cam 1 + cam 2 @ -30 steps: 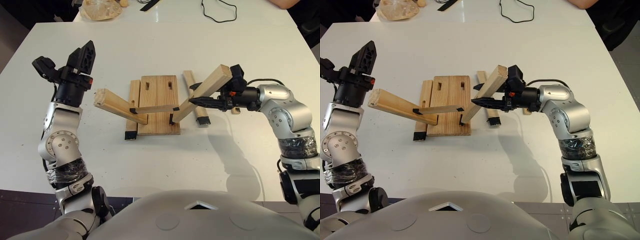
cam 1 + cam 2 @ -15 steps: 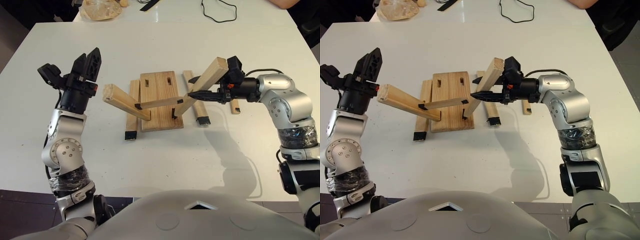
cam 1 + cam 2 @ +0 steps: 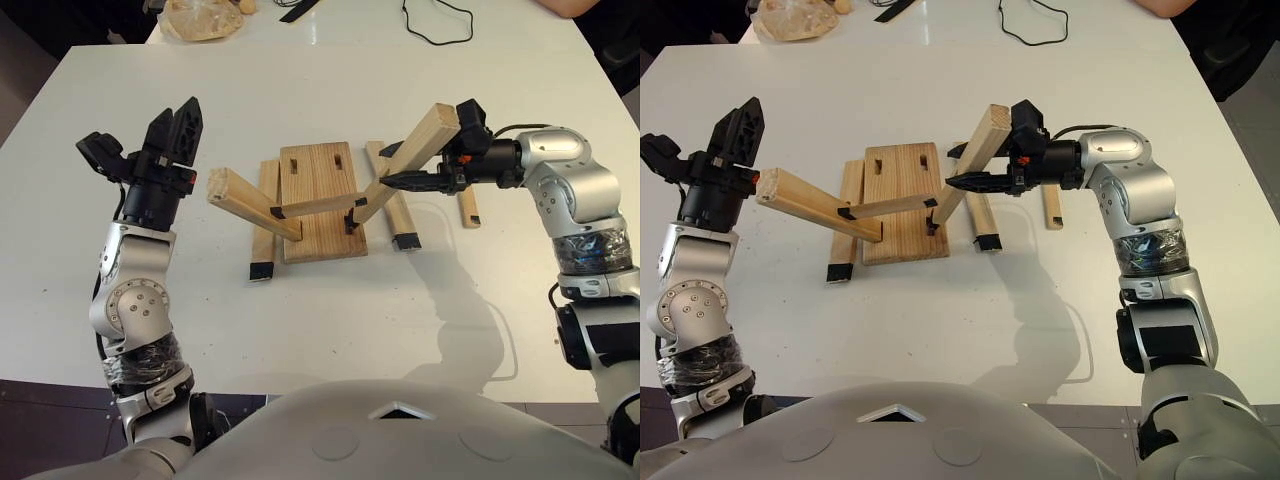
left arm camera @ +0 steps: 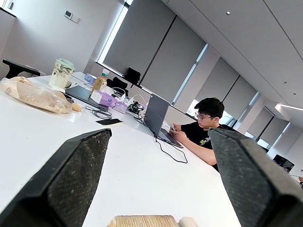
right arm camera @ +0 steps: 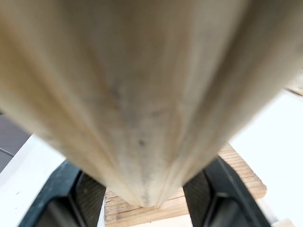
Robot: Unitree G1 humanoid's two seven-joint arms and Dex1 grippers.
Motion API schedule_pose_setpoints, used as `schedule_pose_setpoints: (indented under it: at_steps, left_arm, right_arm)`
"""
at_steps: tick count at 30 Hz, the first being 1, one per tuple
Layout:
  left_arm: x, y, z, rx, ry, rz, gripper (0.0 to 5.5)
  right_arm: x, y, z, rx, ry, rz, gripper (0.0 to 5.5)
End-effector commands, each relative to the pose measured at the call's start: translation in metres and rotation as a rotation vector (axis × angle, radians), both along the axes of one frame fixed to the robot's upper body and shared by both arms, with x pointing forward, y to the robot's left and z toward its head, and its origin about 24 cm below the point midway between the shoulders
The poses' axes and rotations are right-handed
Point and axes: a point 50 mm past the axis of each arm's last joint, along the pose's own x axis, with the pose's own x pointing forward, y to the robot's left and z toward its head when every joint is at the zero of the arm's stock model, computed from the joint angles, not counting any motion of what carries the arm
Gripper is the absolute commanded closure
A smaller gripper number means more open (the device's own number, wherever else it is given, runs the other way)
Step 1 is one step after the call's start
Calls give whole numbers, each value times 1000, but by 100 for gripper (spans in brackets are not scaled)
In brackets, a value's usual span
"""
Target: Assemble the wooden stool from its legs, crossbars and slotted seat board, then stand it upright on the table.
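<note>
Your right tool (image 3: 392,181) clamps the pale wooden leg-and-crossbar frame (image 3: 318,206); the left tool (image 3: 180,112) is released.
Nearest you, the slotted wooden seat board (image 3: 318,238) lies flat on the white table (image 3: 320,330), loose black-tipped wooden legs (image 3: 263,250) beside it. Over it tilts the frame, held by its right leg (image 3: 425,135). Farther left, the spread left tool sits just beside the left leg's (image 3: 240,198) end.

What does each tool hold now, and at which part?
The right tool grips the raised right leg near its middle. The left tool is open and holds nothing.
</note>
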Motion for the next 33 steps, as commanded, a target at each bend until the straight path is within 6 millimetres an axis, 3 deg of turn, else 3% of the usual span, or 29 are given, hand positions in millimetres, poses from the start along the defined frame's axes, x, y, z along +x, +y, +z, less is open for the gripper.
schedule_pose_setpoints:
  at_steps: [1,10,22,30,33]
  left_arm:
    - [3,-1,4,13,-14,-23,169]
    - [3,0,6,15,-13,-27,169]
    - [3,-1,14,28,-38,-50,169]
    - [0,-26,62,61,-233,-130,169]
    - [-9,-38,93,82,-359,-171,169]
  right_arm:
    - [-4,3,-6,-15,-15,42,347]
    - [-12,4,-11,-11,-19,55,347]
    - [1,4,-8,-73,-36,58,347]
    - [-6,9,-25,-107,-6,28,347]
    - [-5,9,-25,-121,-29,3,347]
